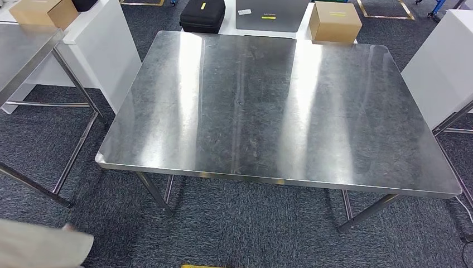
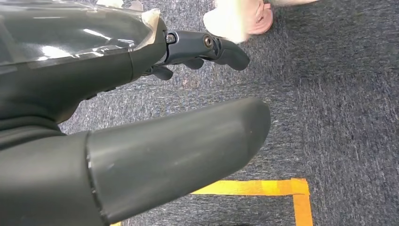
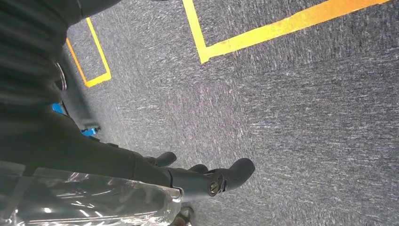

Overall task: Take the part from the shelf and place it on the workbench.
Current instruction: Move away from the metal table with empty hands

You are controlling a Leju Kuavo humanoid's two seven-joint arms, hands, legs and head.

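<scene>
Left hand (image 2: 141,117) hanging over grey carpet (image 2: 339,94), fingers (image 2: 221,49) apart, holding nothing. Right hand (image 3: 155,179) likewise low above carpet, fingers loosely spread, empty. Steel surface (image 1: 279,111) ahead; where the part is, cannot tell.

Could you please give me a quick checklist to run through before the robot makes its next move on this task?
1. Workbench top free for placing: ok, the steel surface is bare.
2. Left robot hand free to grasp: ok, fingers apart, holding nothing, hanging above the carpet.
3. Right robot hand free to grasp: ok, holding nothing.
4. Part located: cannot tell, none is visible.
5. Shelf located: cannot tell, none is identifiable.
6. Surroundings safe: not ok, a person's sleeve and shoe are close to the robot's left side.
</scene>
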